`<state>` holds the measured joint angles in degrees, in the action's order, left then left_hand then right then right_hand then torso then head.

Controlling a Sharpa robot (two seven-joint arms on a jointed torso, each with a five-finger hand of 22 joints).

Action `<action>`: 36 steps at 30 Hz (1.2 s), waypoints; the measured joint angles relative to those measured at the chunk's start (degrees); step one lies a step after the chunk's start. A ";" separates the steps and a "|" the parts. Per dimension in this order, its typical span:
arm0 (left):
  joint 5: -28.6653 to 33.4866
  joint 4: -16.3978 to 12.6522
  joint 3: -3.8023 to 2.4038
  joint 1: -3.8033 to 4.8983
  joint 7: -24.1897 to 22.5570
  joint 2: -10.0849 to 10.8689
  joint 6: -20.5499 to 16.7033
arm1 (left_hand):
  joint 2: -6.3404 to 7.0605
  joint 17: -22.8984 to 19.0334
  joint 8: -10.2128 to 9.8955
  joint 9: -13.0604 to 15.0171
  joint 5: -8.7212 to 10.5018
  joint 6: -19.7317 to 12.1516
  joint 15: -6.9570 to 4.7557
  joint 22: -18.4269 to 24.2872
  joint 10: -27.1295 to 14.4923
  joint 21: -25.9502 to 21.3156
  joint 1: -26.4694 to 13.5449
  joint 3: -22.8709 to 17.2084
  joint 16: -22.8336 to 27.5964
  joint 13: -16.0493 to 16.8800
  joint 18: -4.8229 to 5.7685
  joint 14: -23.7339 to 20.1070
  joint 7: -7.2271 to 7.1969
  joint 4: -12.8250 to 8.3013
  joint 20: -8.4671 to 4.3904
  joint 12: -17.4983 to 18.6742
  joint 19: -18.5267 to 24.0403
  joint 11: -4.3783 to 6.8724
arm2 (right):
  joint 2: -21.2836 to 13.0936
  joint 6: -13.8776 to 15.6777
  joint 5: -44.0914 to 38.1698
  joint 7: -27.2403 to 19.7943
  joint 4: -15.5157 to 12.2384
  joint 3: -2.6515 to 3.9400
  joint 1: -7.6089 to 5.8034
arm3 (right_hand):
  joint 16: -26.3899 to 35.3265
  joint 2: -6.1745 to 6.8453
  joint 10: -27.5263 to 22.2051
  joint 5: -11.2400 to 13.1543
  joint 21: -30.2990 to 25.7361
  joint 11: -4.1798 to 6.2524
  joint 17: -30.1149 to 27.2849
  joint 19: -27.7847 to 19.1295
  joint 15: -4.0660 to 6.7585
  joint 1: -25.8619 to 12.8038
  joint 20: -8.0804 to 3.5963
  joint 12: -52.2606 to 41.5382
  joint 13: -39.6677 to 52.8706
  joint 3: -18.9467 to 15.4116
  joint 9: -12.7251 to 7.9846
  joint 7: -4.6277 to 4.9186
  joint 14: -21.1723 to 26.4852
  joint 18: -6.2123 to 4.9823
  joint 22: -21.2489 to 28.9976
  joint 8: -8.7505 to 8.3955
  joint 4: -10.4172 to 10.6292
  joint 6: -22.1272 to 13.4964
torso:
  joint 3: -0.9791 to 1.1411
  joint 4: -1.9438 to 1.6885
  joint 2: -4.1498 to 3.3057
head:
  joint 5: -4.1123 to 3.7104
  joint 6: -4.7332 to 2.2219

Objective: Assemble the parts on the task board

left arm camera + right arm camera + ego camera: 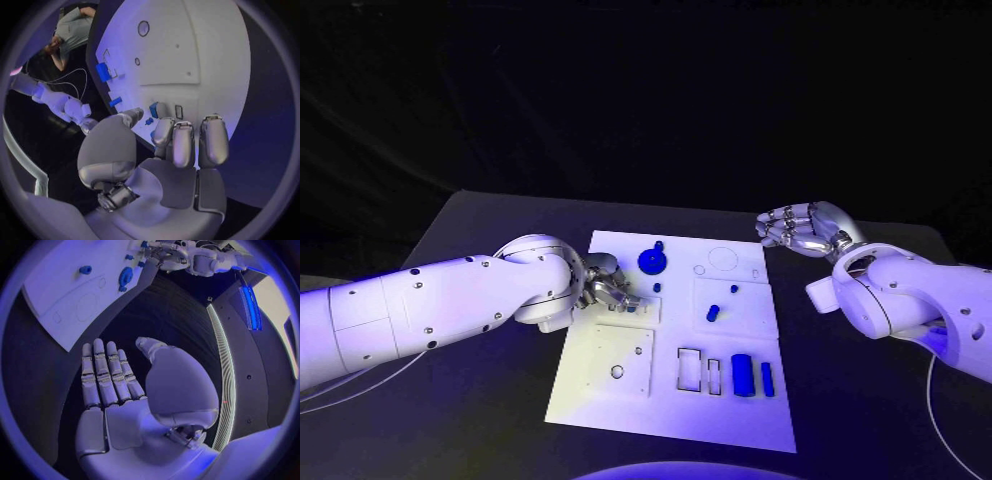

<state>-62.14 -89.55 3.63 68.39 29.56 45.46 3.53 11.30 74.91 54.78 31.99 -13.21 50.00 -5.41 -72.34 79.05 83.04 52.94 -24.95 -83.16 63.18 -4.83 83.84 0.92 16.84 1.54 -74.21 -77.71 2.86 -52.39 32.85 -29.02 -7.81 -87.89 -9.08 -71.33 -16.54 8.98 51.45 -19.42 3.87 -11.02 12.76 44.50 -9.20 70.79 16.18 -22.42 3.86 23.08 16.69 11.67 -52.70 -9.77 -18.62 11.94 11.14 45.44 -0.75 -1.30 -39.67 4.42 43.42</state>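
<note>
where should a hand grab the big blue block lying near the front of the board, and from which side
Judging from the head view, pinch the blue block across its two long sides, coming straight down from above. It lies flat on the task board, a thinner blue bar close beside it, so fingers need to slip into that narrow gap.

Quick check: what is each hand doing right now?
Left hand: over the task board, fingers curled; whether it holds anything cannot be told.
Right hand: open, holding nothing, off the board.
</note>
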 measured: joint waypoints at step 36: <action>5.25 11.22 -2.17 8.03 -0.65 -1.77 3.34 | -1.65 0.00 -9.19 -7.22 -0.29 -8.40 3.71 10.42 -18.44 -6.20 7.11 4.94 0.22 -27.62 -0.89 0.19 5.72 0.11 3.09 19.93 6.56 -5.52 | 0.72 -0.06 0.01 -0.04 0.58 0.00 0.04 | 0.00 0.00 0.00 0.00 0.00 0.00 -0.08 0.00 0.00 0.00 0.00 0.00 0.00 -0.16 -0.07 -0.16 0.00 0.00 0.24 0.00 0.16 0.16 | -0.04 -0.03 -0.05 | -0.23 -1.21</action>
<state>-56.89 -78.33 1.46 76.42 28.91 43.69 6.87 9.66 74.91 45.59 24.76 -13.50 41.60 -1.70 -61.92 60.61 76.83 60.05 -20.01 -82.94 35.56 -5.72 84.02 6.64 16.95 4.64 -54.28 -71.15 -2.66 -51.67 32.79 -29.01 -7.85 -87.31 -9.08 -71.29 -16.54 8.98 51.45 -19.42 3.87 -11.02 12.68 44.50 -9.20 70.79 16.18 -22.42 3.87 22.92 16.62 11.50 -52.70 -9.77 -18.38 11.94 11.31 45.61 -0.79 -1.33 -39.73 4.19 42.21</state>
